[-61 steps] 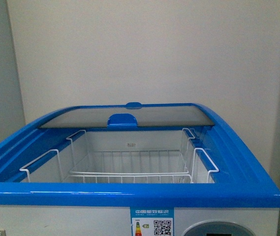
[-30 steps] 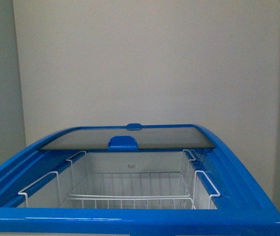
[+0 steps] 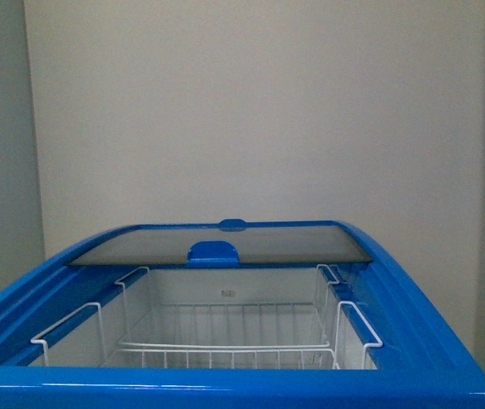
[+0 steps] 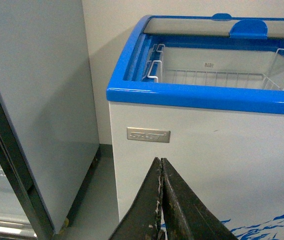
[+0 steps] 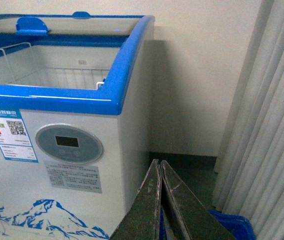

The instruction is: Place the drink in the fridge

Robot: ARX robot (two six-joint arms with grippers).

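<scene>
The fridge (image 3: 225,379) stands open dead ahead, glass lid (image 3: 225,245) slid to the back over white wire baskets (image 3: 225,341), while the left gripper (image 4: 160,200) and right gripper (image 5: 159,200) hang before its front, jaws seemingly pressed together, empty.

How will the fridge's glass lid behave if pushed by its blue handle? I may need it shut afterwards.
The glass lid probably slides stiffly along the curved blue rim, not lifting. The handle looks rigid and easy to hook. Glass is likely fragile, so push gently.
</scene>
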